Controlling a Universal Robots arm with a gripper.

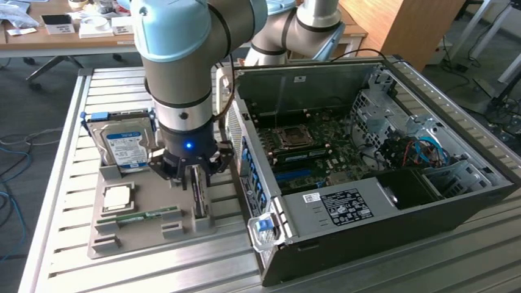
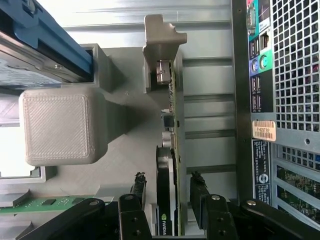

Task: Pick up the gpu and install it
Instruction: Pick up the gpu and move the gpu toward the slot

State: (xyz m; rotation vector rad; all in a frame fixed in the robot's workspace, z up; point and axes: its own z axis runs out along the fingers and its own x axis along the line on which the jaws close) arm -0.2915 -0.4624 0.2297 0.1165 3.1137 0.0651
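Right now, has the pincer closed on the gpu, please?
No, the pincer is open: its fingers stand apart on either side of the gpu, with gaps showing.

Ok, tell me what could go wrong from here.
1. The open gripper straddles the gpu; one finger faces the bulging fan shroud, so closing might grip unevenly and tilt the card.
2. The gpu's end sits in a holder post; a tilted lift could jam it.
3. The computer case stands close beside; swinging could clip it.
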